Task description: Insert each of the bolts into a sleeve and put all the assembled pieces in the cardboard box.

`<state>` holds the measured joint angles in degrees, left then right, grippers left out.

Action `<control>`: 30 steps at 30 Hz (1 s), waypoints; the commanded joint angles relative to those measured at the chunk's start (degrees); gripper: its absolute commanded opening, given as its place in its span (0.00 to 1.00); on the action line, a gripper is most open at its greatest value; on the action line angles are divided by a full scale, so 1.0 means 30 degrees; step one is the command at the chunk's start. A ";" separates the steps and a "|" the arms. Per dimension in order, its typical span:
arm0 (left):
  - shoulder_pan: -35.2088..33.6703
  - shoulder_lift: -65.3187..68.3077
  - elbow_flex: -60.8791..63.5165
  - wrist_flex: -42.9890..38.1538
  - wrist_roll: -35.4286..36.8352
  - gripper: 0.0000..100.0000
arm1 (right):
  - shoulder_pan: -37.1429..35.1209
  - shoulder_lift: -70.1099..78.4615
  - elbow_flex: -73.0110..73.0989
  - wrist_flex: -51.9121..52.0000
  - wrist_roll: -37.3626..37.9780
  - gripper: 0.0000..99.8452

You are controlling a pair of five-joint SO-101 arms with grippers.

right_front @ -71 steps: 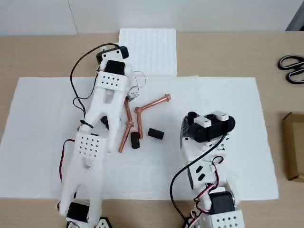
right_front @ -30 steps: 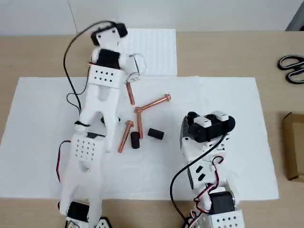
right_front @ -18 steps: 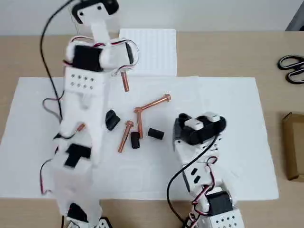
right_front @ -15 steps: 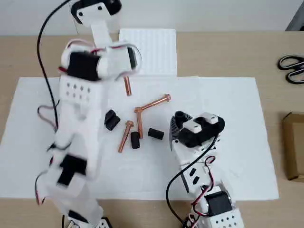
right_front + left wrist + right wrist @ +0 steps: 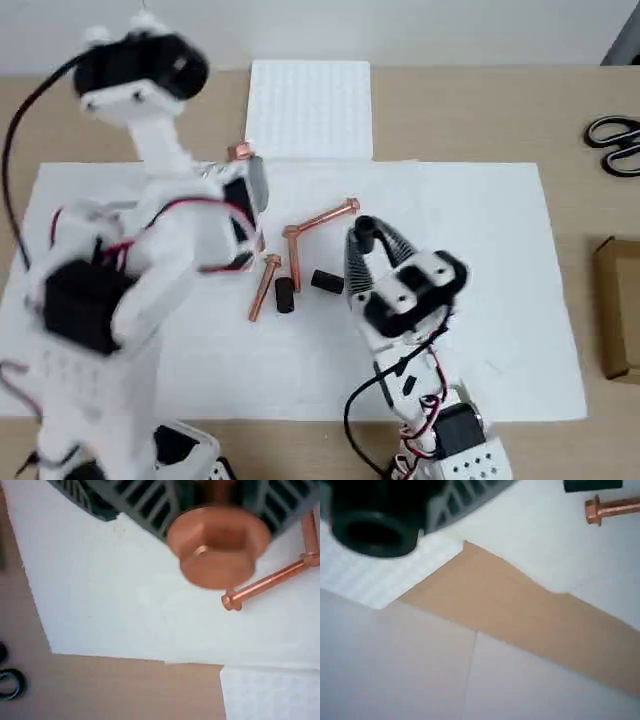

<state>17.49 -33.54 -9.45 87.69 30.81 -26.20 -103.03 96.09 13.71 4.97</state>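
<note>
White paper (image 5: pixel 500 300) covers the bench (image 5: pixel 480 110), and high at its far left the left tool (image 5: pixel 247 182) clamps a stiff, probably slick copper hex-head bolt (image 5: pixel 217 545) by its shank, the right tool (image 5: pixel 366 242) a black cylindrical sleeve (image 5: pixel 374 530) mid-sheet.

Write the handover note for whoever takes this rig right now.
Left gripper: shut on a bolt, off the table.
Right gripper: shut on a black sleeve.
On the white sheet: three loose bolts, two loose sleeves in sight.
Cardboard box at the table's right edge.
Done: nothing assembled yet. Left: join the held pair, sleeve the rest, box all.
</note>
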 commanded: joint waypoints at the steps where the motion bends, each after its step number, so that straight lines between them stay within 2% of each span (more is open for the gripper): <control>1: 0.0117 -0.3692 0.3267 -0.2608 -0.0381 0.01 | -0.1421 -0.0308 0.0117 -0.1275 0.1231 0.00; 4: 0.0088 -0.6652 0.6930 -0.5245 -0.1788 0.01 | -0.2125 -0.0308 0.0117 -0.3678 0.2168 0.00; 8: 0.0000 -1.0168 1.2352 -1.0168 -0.2374 0.01 | -0.2154 -0.0308 0.0117 -0.5905 0.3165 0.00; 12: 0.0147 -1.2806 1.8154 -1.6381 -0.3487 0.01 | -0.2183 -0.0278 0.0117 -0.6286 0.3106 0.00; 16: 0.1172 -1.4593 2.1114 -2.2007 -0.4718 0.01 | -0.2212 -0.0278 0.0117 -0.6256 0.3106 0.00; 21: 0.3253 -1.4857 2.1172 -2.2857 -0.6476 0.01 | -0.2242 -0.0278 0.0117 -0.3912 0.3018 0.00; 26: 0.3722 -1.4593 2.0967 -2.2886 -0.6535 0.01 | -0.2242 -0.0278 0.0117 -0.2418 0.0586 0.00; 30: 0.4689 -1.3832 2.0733 -2.3033 -0.6535 0.01 | -0.2242 -0.0278 0.0117 -0.2359 0.0176 0.00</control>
<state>29.89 -76.09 54.02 20.62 11.47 -32.70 -103.03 96.09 6.42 6.73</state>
